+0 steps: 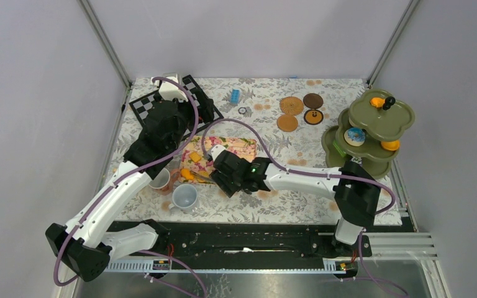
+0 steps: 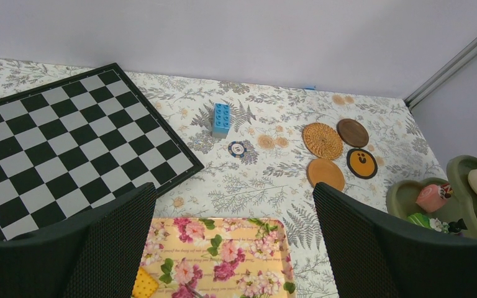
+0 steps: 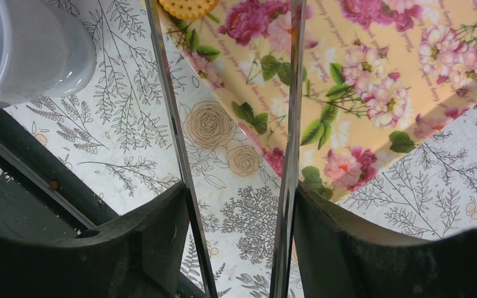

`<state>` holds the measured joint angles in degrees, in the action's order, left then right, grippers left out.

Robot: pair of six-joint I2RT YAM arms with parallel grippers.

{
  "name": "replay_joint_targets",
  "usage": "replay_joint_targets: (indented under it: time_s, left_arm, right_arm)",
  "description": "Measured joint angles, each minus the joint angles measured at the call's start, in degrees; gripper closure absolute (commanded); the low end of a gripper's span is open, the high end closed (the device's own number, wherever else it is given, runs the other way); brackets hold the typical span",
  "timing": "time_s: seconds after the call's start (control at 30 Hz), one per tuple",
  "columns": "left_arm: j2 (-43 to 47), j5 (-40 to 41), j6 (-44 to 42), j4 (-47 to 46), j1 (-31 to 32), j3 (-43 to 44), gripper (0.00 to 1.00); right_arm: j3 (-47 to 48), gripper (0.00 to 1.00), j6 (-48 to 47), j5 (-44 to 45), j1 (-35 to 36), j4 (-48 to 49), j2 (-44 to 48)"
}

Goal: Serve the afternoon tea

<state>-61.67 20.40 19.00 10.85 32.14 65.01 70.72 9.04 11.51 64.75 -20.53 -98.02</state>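
The left gripper hangs wide open over the table, holding nothing. The right gripper is half closed on the metal tongs. The tong arms point at a yellow pastry on the floral mat, top centre. A pale mug sits upper left. The mat's script is too small to read.

The table is carrying a mat, lying between the left fingers. Beyond them a chessboard is lying to the left, a brick and chip ahead, four coasters to the right, and a stand farther right. A mug is standing beyond the right fingers, to their left.
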Motion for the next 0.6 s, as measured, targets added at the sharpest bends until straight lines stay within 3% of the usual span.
replay_joint_targets:
  time_s: [0.33,0.6]
  left_arm:
    - [0.0,0.0,0.0,0.0,0.0,0.0,0.01]
    - [0.0,-0.04,0.02,0.0,0.0,0.0,0.01]
  right_arm:
    - [2.05,0.36,0.26,2.84,2.67,-2.67,-2.56]
    - [2.38,0.45,2.08,6.45,3.23,-4.68,-2.62]
